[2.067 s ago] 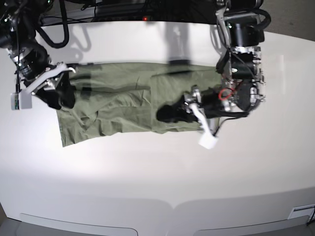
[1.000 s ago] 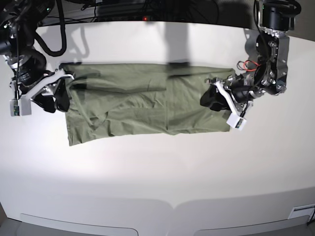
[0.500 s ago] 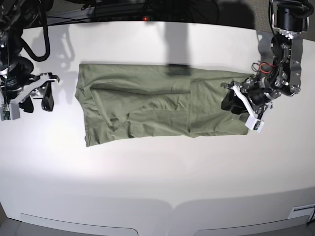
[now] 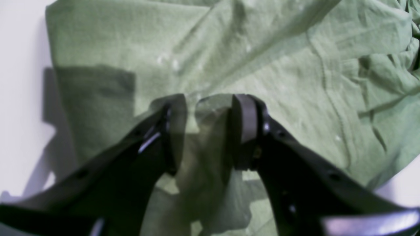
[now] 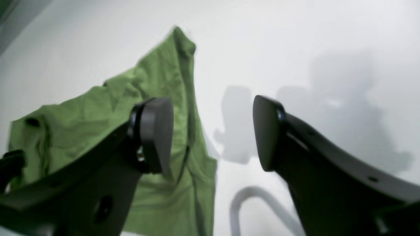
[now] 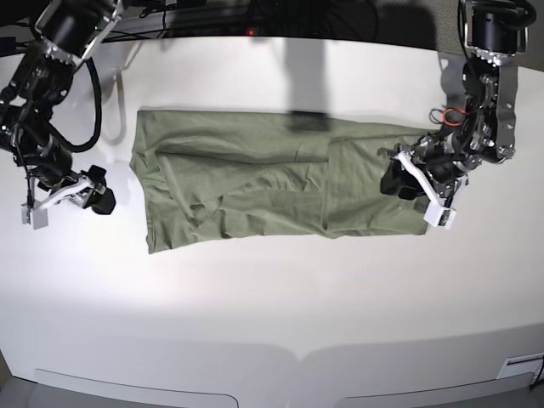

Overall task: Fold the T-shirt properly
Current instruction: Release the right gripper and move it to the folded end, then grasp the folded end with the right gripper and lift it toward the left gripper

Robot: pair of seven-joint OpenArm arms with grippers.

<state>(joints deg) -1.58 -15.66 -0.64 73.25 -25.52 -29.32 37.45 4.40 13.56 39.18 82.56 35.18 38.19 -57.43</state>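
The olive-green T-shirt (image 6: pixel 255 178) lies as a wide wrinkled band across the white table (image 6: pixel 272 323). My left gripper (image 6: pixel 398 181) is just above its right end. In the left wrist view that gripper (image 4: pixel 208 131) is part open just above the T-shirt (image 4: pixel 262 49), and cloth shows through the gap between the pads. My right gripper (image 6: pixel 100 191) hovers over bare table, a little left of the shirt's left edge. In the right wrist view it (image 5: pixel 213 131) stands open with nothing between its fingers, and the T-shirt (image 5: pixel 157 82) shows behind its left finger.
Dark cables and equipment (image 6: pixel 212 17) line the table's far edge. The table's curved front edge (image 6: pixel 297 357) runs along the bottom of the base view. Arm shadows fall on the white surface.
My right gripper was above the shirt's left part and has since opened and drawn away to the left. The left gripper pulled the shirt rightward and now holds still.
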